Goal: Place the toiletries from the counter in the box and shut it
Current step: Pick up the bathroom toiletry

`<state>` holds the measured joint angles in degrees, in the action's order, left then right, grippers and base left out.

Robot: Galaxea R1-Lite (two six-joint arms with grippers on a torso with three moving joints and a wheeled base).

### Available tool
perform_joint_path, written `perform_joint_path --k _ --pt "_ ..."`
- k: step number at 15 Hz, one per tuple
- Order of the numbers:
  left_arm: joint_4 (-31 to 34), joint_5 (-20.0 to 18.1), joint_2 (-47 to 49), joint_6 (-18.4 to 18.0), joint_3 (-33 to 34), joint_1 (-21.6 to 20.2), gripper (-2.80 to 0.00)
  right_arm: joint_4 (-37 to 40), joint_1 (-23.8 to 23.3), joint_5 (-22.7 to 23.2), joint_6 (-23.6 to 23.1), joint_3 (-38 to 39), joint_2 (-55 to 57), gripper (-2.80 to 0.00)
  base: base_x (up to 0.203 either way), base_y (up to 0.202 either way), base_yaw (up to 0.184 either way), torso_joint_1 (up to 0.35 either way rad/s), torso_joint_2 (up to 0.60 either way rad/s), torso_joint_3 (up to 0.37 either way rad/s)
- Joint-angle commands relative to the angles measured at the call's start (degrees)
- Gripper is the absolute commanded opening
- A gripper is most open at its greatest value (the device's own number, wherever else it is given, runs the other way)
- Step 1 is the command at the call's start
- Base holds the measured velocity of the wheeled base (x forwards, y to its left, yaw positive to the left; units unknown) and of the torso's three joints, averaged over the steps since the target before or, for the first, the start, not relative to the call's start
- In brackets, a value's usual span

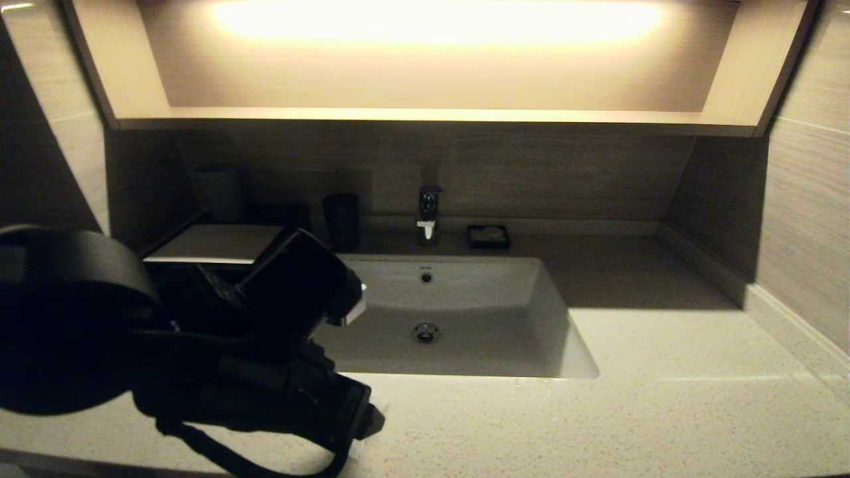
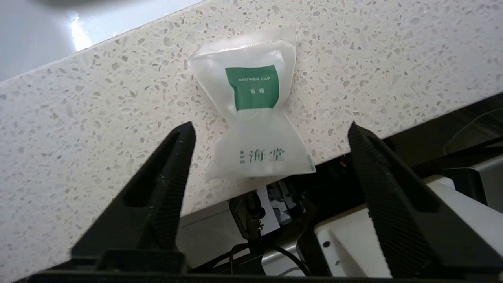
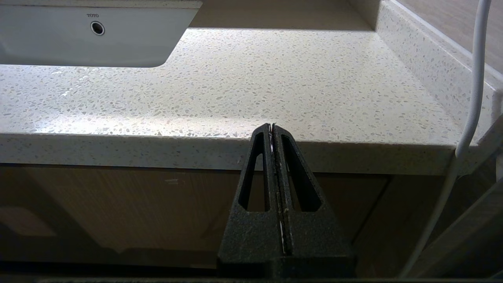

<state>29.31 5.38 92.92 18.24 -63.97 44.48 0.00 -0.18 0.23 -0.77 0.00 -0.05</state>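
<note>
Left wrist view shows the left gripper (image 2: 271,129) with fingers spread over a white translucent plastic pouch with a green label (image 2: 255,110) at the near edge of the speckled beige stone desk (image 2: 78,118). Picking up looks in hand; next, descend and pinch it. The right gripper (image 3: 272,127) waits in front of the near edge, fingers pressed together.

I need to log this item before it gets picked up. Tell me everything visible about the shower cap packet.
The packet is a squarish pouch of white translucent plastic, pinched at the middle into an hourglass shape. A green label reads SHOWER CAP; green characters are printed near the other end. It lies flat on the speckled counter, one end reaching the counter's front edge. The open left gripper hangs above with a finger to either side; nothing grips the packet.
</note>
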Motion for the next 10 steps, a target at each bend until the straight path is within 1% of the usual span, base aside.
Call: perform_joint_path --k 1,5,10 --pt "-0.4 0.1 1.1 0.1 0.2 0.0 0.00 0.0 0.0 0.0 0.0 0.1 0.0 -2.80 0.000 0.000 0.000 0.000 0.00 0.000" --pt "-0.6 0.1 2.5 0.2 0.4 -0.1 0.00 0.0 0.0 0.0 0.0 0.1 0.0 -2.80 0.000 0.000 0.000 0.000 0.00 0.000" --pt "-2.5 0.2 3.7 0.0 0.3 -0.1 0.00 0.0 0.0 0.0 0.0 0.1 0.0 -2.80 0.000 0.000 0.000 0.000 0.00 0.000"
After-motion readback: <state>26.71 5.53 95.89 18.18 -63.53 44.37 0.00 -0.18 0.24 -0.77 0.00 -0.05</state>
